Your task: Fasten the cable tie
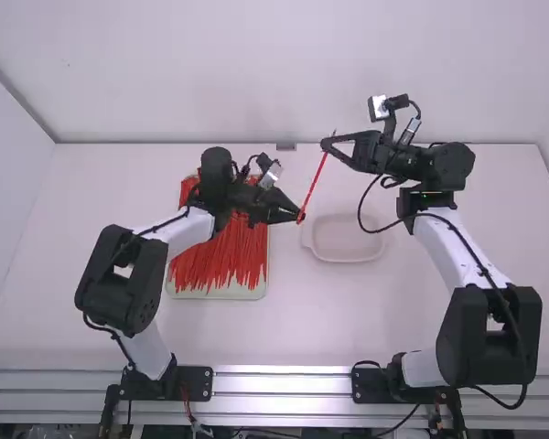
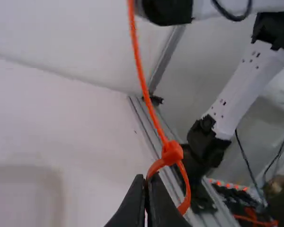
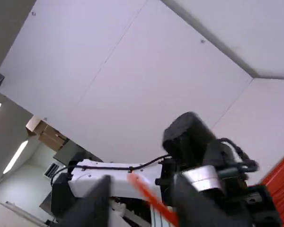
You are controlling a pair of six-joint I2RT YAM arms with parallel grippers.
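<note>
A red cable tie (image 1: pixel 314 183) stretches through the air between my two grippers, above the table's middle. My left gripper (image 1: pixel 297 217) is shut on the tie's lower end; in the left wrist view its fingers (image 2: pixel 146 184) pinch the small loop just below the tie's head (image 2: pixel 172 152). The tail runs up and back to my right gripper (image 1: pixel 328 143), whose fingers are open around the tail's end. In the right wrist view the tie (image 3: pixel 149 198) passes between the blurred fingertips (image 3: pixel 97 198), with the left arm (image 3: pixel 194 142) behind it.
A flat tray (image 1: pixel 215 294) heaped with dozens of red cable ties lies under the left arm. A shallow white dish (image 1: pixel 346 240) sits on the table below the held tie. The right arm's cable hangs near the dish's far rim.
</note>
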